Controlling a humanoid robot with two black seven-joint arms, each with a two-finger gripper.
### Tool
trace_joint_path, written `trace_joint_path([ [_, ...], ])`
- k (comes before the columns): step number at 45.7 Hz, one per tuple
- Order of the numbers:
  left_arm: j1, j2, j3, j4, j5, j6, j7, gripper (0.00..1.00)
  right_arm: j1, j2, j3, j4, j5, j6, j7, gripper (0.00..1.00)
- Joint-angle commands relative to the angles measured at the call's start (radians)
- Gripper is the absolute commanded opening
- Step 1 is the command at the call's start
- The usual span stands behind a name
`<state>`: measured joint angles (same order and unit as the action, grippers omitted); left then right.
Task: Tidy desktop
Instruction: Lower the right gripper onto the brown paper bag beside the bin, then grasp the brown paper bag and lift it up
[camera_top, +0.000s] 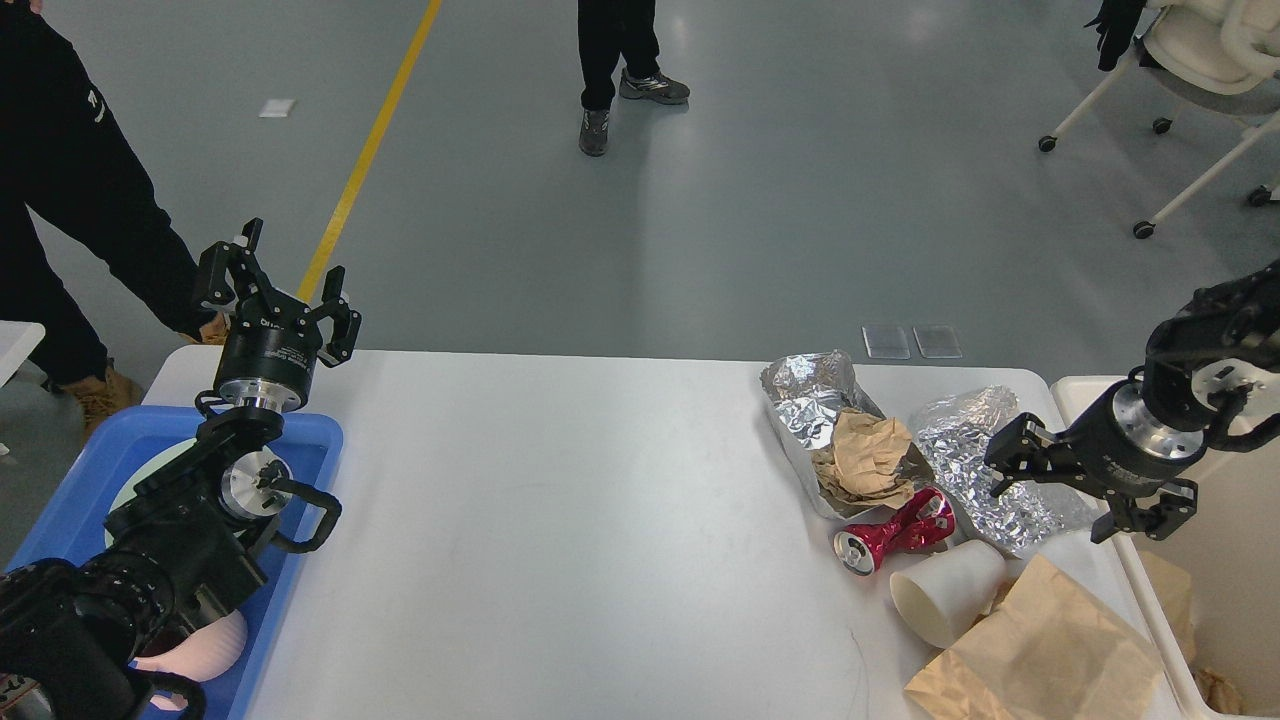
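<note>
Our right end effector (1090, 495) hangs with fingers spread, empty, above the tabletop (560, 520); the left end effector (275, 290) is likewise spread. Close to the right: crumpled foil bag (975, 470), light, springy, slippery. We judge pinching a raised fold best.

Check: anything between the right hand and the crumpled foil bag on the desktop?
Nothing visible. The right hand is open, a little nearer the camera than the foil bag, with no object between them. The white paper cup and brown paper bag lie nearer the camera, beneath the hand.
</note>
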<state>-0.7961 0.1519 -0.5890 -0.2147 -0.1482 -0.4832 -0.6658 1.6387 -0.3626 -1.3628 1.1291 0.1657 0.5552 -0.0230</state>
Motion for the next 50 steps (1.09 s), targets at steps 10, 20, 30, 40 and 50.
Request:
trace_joint_path([
  [10, 0.0, 0.0, 0.0, 0.0, -0.001, 0.0, 0.0, 0.96, -0.189, 0.074, 0.016, -0.028, -0.02, -0.147, 0.0, 1.0],
  [20, 0.0, 0.0, 0.0, 0.0, 0.001, 0.0, 0.0, 0.96, -0.278, 0.102, 0.034, -0.068, -0.02, -0.159, 0.0, 0.99],
  [30, 0.0, 0.0, 0.0, 0.0, 0.001, 0.0, 0.0, 0.96, -0.303, 0.093, 0.039, -0.063, -0.018, -0.245, 0.002, 0.65],
  [40, 0.0, 0.0, 0.0, 0.0, -0.001, 0.0, 0.0, 0.96, -0.31, 0.077, 0.019, -0.061, -0.078, -0.248, 0.003, 0.0],
  [50, 0.0, 0.0, 0.0, 0.0, -0.001, 0.0, 0.0, 0.96, -0.266, 0.025, -0.004, -0.04, -0.268, -0.232, 0.003, 0.0],
])
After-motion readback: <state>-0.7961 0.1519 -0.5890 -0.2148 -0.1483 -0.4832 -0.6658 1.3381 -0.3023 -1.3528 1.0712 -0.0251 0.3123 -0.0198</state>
